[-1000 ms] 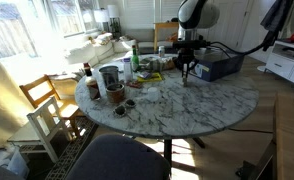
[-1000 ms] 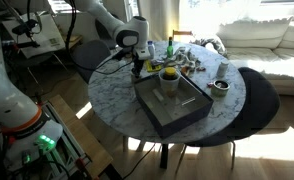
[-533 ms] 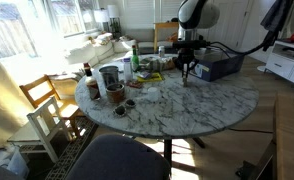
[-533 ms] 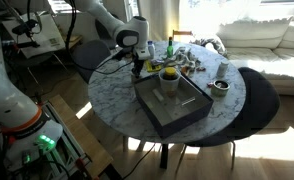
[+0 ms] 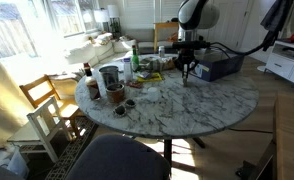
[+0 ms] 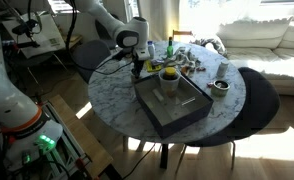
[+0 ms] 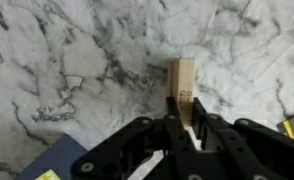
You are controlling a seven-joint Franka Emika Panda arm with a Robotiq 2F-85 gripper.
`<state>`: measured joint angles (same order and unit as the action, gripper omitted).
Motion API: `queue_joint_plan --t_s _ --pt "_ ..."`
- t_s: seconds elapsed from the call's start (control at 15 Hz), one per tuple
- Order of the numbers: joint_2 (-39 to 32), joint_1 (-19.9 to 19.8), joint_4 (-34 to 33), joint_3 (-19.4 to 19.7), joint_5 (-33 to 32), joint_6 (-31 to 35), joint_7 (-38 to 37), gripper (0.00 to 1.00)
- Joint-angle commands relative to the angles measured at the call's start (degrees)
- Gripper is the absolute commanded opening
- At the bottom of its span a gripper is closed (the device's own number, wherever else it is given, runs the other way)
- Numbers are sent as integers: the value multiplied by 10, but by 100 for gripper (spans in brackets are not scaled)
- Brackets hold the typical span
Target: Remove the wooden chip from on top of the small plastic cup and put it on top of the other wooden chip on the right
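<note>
My gripper [image 7: 182,125] is shut on a pale tan wooden chip [image 7: 181,78], which sticks out past the fingertips just above the marble table [image 7: 77,70]. In both exterior views the gripper [image 5: 187,68] [image 6: 137,63] hangs low over the tabletop, away from the cups. A small cup [image 5: 115,95] stands at the table's edge among other items. I cannot make out the other wooden chip; it may be hidden under the held chip and the fingers.
A metal cup [image 5: 109,76], bottles and dark sunglasses [image 5: 121,110] crowd one side of the round table [image 5: 177,105]. A dark box [image 5: 217,67] stands close to the gripper. A flat dark tray [image 6: 172,108] lies mid-table. Wooden chairs [image 5: 47,105] stand around.
</note>
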<state>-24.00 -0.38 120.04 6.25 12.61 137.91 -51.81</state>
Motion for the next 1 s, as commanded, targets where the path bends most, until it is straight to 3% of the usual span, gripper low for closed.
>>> queue_joint_plan --t_s 0.0,0.93 --pt "-7 11 3 10 -14 14 -18 4" --pt "-5 7 4 8 -10 11 -11 4"
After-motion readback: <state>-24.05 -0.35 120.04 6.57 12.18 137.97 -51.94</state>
